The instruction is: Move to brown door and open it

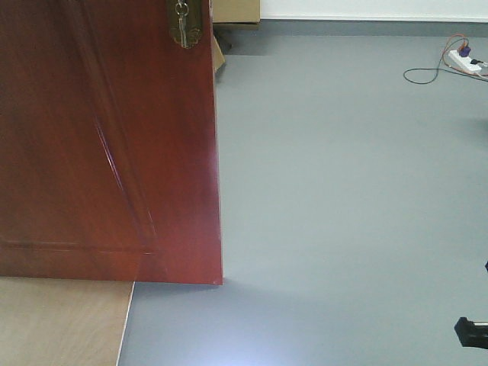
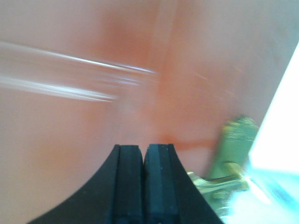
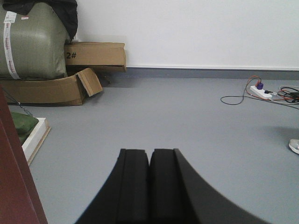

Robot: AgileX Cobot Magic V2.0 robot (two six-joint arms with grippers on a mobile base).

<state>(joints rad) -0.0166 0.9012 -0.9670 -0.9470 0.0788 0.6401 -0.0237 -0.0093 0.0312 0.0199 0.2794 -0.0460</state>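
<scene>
The brown door [image 1: 107,145] fills the left half of the front view, glossy red-brown with panel moulding. Its brass lock plate with keys [image 1: 184,24] is at the top near its free edge. In the left wrist view the door [image 2: 93,116] is a blurred reddish surface close ahead, with the brass lock plate [image 2: 236,144] at the lower right. My left gripper [image 2: 143,147] is shut and empty, close to the door face. My right gripper [image 3: 149,151] is shut and empty over grey floor; the door's edge [image 3: 14,177] shows at the far left.
Grey floor [image 1: 343,191] lies to the right of the door. A pale wooden floor strip [image 1: 61,320] lies below it. Cardboard boxes [image 3: 51,88] and a green sack [image 3: 32,42] stand at the back left. A power strip with cables [image 3: 261,91] lies at the far right.
</scene>
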